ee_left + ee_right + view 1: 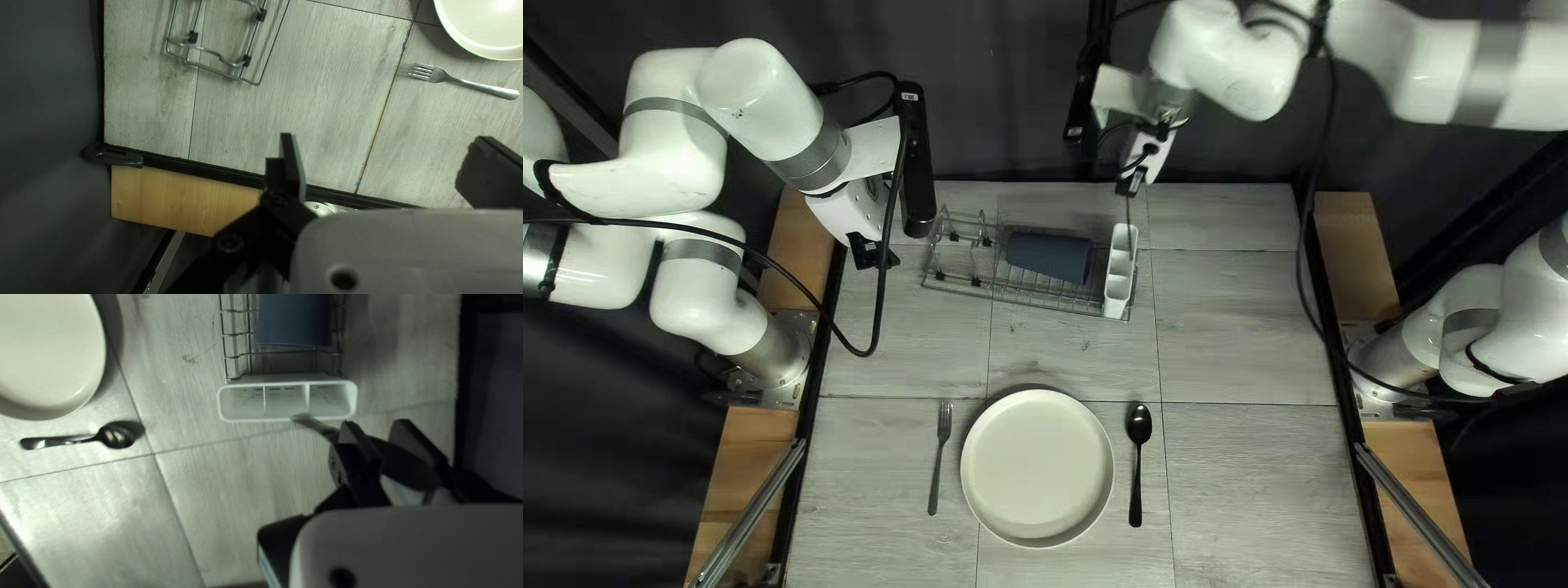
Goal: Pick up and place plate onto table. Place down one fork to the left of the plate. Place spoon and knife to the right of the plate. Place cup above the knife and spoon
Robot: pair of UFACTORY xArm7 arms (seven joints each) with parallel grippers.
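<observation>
The big pale plate [1038,468] sits flat on the table [1252,479], at the near side. The spoon [1139,426] lies just to the right of the plate, with its bowl away from the near edge. The fork [943,441] lies just to the left of the plate, prongs pointing away too. Farther than the plate and off to its left, the left gripper [877,258] is up in the air, its two fingers spread wide. Past the plate is the wire rack [958,288], and the blue cup [1049,256] lies on its side in it. Past the plate and a bit right is the white holder [1118,285]. Farthest from the plate, the right gripper [1128,188] pinches the knife [315,424], its handle end near the holder's rim; I can't tell if they touch.
</observation>
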